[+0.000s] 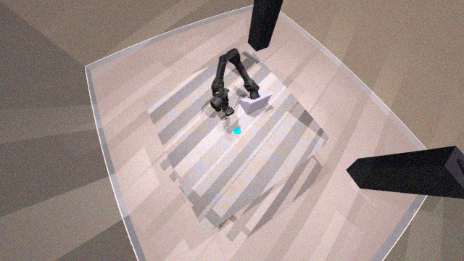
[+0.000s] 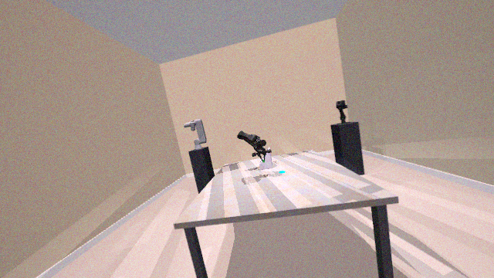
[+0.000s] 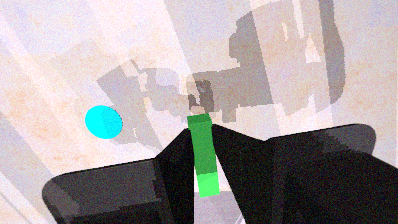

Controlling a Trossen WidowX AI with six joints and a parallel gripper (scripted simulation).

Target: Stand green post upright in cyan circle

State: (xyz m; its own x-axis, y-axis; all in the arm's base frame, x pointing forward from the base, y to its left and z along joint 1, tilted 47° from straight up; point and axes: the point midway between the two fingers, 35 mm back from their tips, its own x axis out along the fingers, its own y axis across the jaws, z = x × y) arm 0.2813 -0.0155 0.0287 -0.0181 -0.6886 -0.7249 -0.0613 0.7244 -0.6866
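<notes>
The green post (image 3: 202, 152) (image 2: 263, 161) is held between the fingertips of my gripper (image 3: 200, 132) (image 1: 228, 112), which is shut on it. In the wrist view one dark end face shows just past the fingertips and the bright part runs back between the fingers. The post is held above the table; its exact tilt is hard to tell. It is hidden in the top view. The flat cyan circle (image 1: 237, 130) (image 2: 282, 172) (image 3: 103, 122) lies on the table, bare, left of the fingertips in the wrist view. The gripper is off to one side of it, not over it.
A pale wedge-shaped block (image 1: 255, 104) (image 2: 266, 164) stands by the arm's base, near the gripper. Black pedestals (image 2: 201, 166) (image 2: 347, 148) bearing other arms stand beyond the table (image 2: 285, 213). Striped shadows cross the table top.
</notes>
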